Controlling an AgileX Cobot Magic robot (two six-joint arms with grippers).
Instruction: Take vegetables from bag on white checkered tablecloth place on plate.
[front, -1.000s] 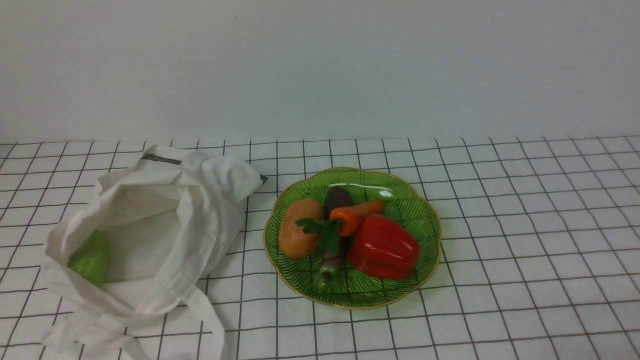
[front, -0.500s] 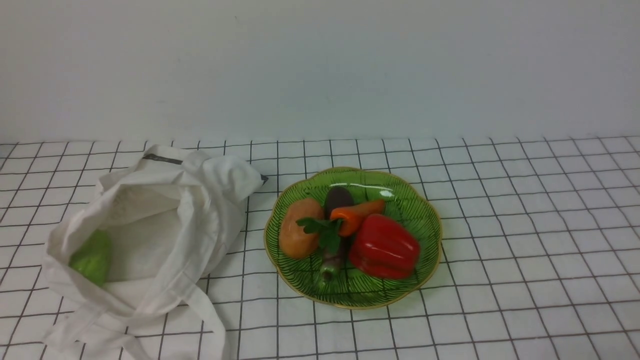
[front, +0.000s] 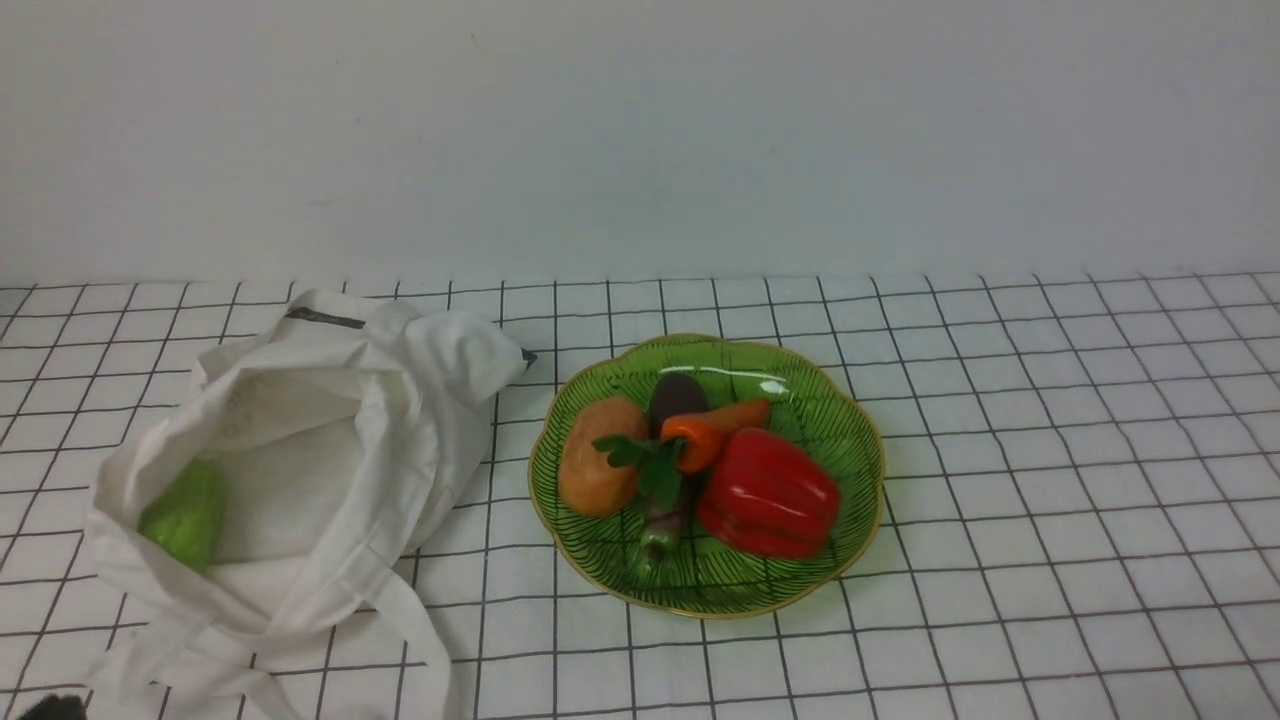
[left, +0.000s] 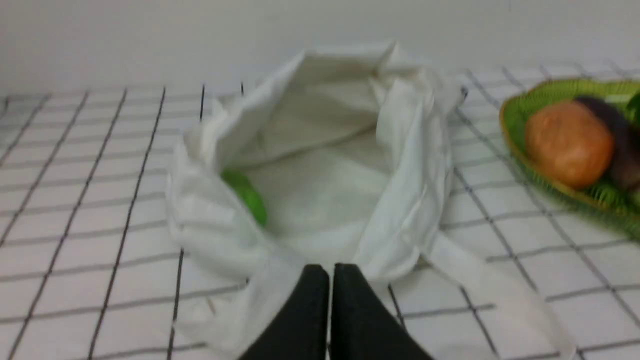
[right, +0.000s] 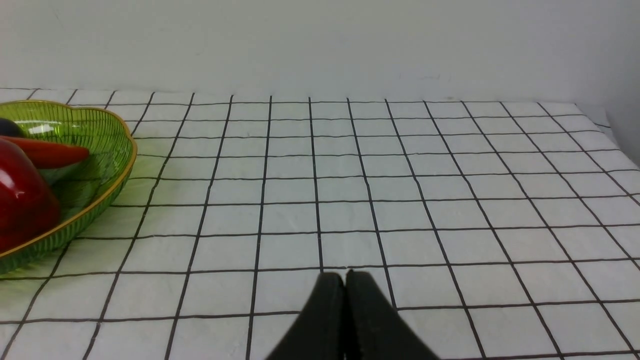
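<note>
Nearest, at the lower left corner of the front view, the left end effector (left: 330, 272) sits closed and empty before the bag (front: 300, 480). The gourd (front: 183, 515) lies beyond it, left inside the bag's mouth, long axis running away. Farther right, the plate (front: 850, 440) holds the carrot (front: 712, 432); the right end effector (right: 345, 280), also closed, is farther off.

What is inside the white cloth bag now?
One pale green gourd lies inside the bag, near its open mouth. The bag's folds cover the deeper part, so anything more there cannot be seen.
</note>
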